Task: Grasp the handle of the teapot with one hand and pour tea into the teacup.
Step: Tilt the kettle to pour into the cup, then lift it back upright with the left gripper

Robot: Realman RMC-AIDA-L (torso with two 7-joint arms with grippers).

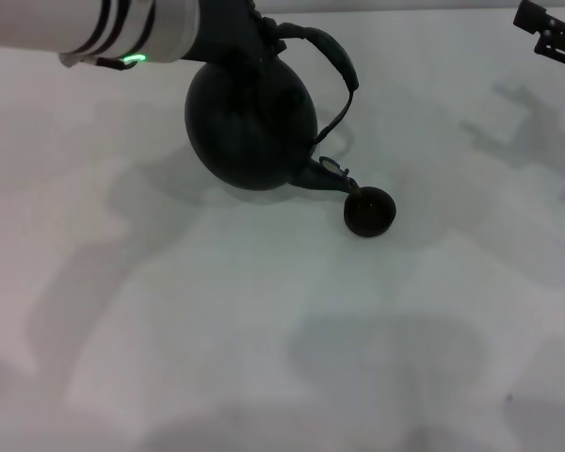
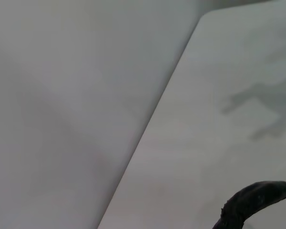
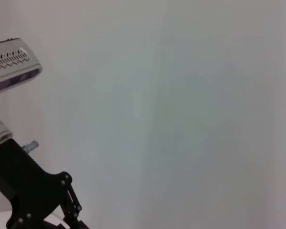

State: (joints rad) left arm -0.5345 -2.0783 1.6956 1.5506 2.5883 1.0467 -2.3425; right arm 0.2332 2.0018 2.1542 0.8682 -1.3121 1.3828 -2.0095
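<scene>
**Teapot tipped over teacup: spill risk at the spout**

Teapot (image 1: 251,121) hangs tilted from the left arm at the far middle of the white surface (image 1: 217,330), its spout (image 1: 325,176) pointing down and toward the robot's right. The spout tip sits just at the rim of the teacup (image 1: 369,211), which stands upright on the surface, just beside and nearer than the pot body.

Left gripper (image 1: 234,28) is at the top of the pot where the handle (image 1: 331,58) begins. Its fingers are lost against the black pot, so whether they pinch the handle cannot be told; the lifted, tilted pot suggests a grip.

Right gripper (image 1: 552,33) is parked at the far right edge, well apart from the work. Its fingers are open.

Risks, as judged:
- The cup is far smaller than the pot; a slight sideways drift of the spout would put tea on the surface.
- The spout is close enough to the rim that further tilting or lowering could nudge or topple the cup.
- If the hold on the handle is loose, the heavy body could swing and jerk the pour.

View differences:
- Only the head view shows spout and cup together.
- The left wrist view shows only a piece of the handle (image 2: 257,200) and the surface edge.
- The right wrist view shows a blank wall and black gripper hardware, nothing of the task.
</scene>
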